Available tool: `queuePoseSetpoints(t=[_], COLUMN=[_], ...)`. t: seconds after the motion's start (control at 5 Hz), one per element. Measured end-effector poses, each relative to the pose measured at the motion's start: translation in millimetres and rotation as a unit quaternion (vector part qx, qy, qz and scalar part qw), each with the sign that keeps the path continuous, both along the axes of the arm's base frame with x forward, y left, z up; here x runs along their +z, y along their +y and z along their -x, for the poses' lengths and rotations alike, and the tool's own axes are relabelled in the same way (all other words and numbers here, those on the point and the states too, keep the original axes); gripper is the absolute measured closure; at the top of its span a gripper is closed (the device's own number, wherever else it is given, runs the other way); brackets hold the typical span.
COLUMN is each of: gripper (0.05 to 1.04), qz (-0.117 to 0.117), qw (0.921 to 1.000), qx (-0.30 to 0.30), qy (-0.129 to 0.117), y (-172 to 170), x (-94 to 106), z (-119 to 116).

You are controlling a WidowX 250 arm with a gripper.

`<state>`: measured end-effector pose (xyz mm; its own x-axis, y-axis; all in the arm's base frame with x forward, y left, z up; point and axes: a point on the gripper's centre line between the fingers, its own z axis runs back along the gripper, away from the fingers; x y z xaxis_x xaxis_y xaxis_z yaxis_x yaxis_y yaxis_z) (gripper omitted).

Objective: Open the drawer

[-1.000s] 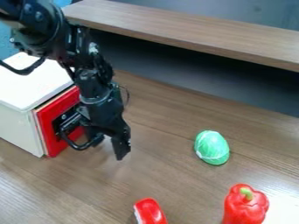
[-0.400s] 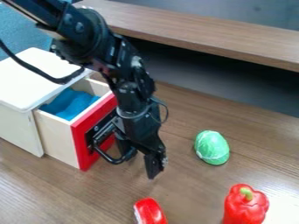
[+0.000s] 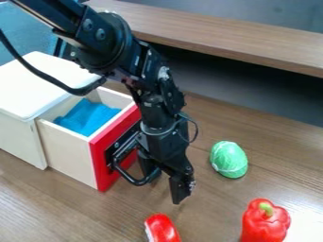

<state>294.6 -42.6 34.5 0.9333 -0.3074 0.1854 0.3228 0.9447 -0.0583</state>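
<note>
The drawer (image 3: 68,150) is seen drawn out of the white-topped box (image 3: 45,81) at the left, its red front (image 3: 101,163) turned toward the middle of the table (image 3: 120,217). Inside it, a blue cloth (image 3: 88,117) is exposed. The gripper (image 3: 165,187) is pointed downward beside the red front, at the black handle (image 3: 131,179). Its fingers are set moderately wide, with a gap between them; one is placed at the handle's loop, the other on the side away from the drawer. Whether the handle is touched cannot be told. To the right of the gripper, a green toy cabbage (image 3: 229,159) is situated. Nearer the camera, a red object (image 3: 163,229) and, farther right, a red pepper (image 3: 262,226) are located. A wooden shelf (image 3: 221,30) is seen behind.
</note>
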Motion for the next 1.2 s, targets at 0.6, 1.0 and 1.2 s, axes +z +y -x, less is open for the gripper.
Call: queuePoseSetpoints(t=[0.6, 1.0, 1.2], gripper=[0.084, 0.084, 0.084], qz=[-0.052, -0.050, -0.035], qw=[0.9980, 0.9975, 0.9985], qx=[0.033, 0.046, 0.036], qy=[-0.011, -0.020, -0.023], y=[12.0, 12.2, 7.9], x=[33.1, 74.4, 90.4], z=[2.5, -1.1, 5.0])
